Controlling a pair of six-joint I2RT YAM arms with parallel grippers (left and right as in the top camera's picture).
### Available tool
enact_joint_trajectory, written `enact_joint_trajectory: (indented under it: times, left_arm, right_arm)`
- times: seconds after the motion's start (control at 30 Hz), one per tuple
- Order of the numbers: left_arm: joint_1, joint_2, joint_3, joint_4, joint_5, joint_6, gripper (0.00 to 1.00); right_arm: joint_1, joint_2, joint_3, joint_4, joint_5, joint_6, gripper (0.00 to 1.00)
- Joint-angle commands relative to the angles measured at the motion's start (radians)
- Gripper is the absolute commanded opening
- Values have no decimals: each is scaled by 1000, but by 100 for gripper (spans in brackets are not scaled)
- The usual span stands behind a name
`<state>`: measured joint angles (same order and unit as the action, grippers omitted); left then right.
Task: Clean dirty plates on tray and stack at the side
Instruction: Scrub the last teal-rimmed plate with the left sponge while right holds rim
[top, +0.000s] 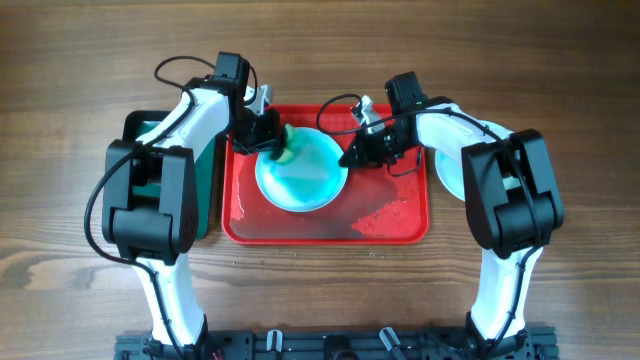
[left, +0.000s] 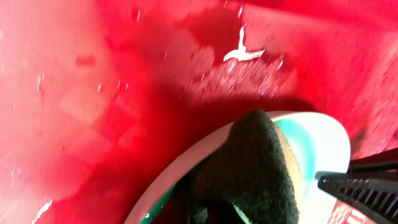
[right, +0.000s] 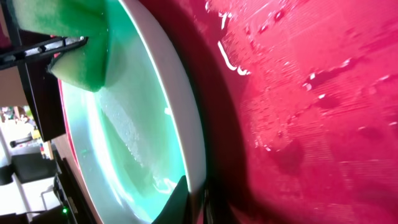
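1. Overhead: the plate (top: 300, 178) is sitting on the tray (top: 400, 228). The left gripper (top: 274, 146) is pinching a sponge (top: 285, 155) at its left rim, and the right gripper (top: 352, 157) is pinching its right rim.
2. Left wrist: the sponge is overlapping the plate's rim.
3. Right wrist: the sponge is touching the plate's face.

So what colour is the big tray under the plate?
Red. The large rectangular plastic tray is bright red, clearest in the overhead view.

Glossy red tray (top: 400, 225) flecked with pale wet highlights, pale aqua plate (top: 305, 180) with white rim, bright green sponge (top: 285, 155) with darker scouring face, perhaps yellow beneath, dark green tray (top: 212, 190), brown wood-grain table (top: 60, 260), white-and-black arms (top: 195, 120)
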<state>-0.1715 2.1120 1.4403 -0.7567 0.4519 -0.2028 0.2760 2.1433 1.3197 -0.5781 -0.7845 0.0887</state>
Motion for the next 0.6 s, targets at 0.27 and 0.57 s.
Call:
enact_joint_trajectory:
  times: [0.27, 0.57]
  left_arm:
    - [-90, 37, -15, -310, 91, 437, 4]
    - [-151, 37, -15, -123, 213, 354, 4]
  right_arm:
    - [2, 10, 0, -5, -84, -6, 4]
    - [2, 10, 0, -2, -84, -6, 4]
